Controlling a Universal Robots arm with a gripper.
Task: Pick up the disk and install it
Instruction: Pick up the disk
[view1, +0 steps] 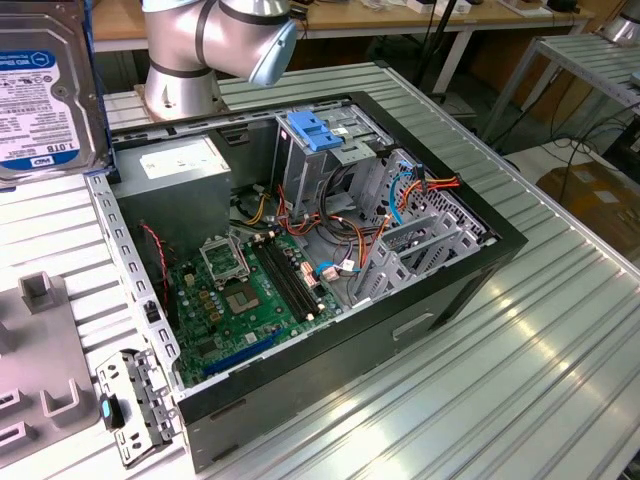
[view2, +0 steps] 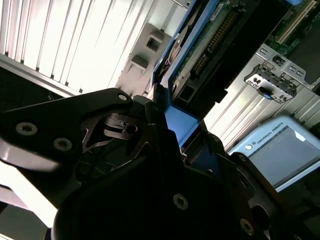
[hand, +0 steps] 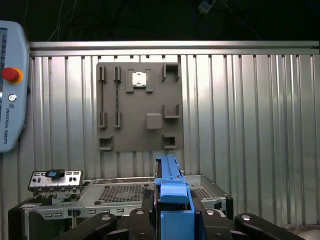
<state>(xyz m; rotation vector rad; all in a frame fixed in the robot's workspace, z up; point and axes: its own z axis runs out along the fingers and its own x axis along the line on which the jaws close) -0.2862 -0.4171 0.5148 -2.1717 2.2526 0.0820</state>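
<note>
Grip matters most in this carry: the gripper (hand: 172, 209) has its fingers (view2: 144, 111) clenched on the disk (view1: 45, 85), pinching it at its blue side rails (view2: 176, 119). In the first wrist view the drive stands edge-on between them. In the exterior view the disk hangs clear of the worktop (view1: 520, 380), label outward, toward that view's left and outside the open computer case (view1: 500, 240).

I judge the hold looks square, and it should be kept so. A tilted drive would likely catch its rails on the metal drive cage (view1: 425, 250). The loose cables (view1: 350, 235) crowd the case's middle, so a path in over the case's rim, slow and level, seems safest. Which bay suits the disk I cannot tell. The grey fixture plate (hand: 140, 105) lies flat near the worktop's edge, well apart from the drive.
</note>
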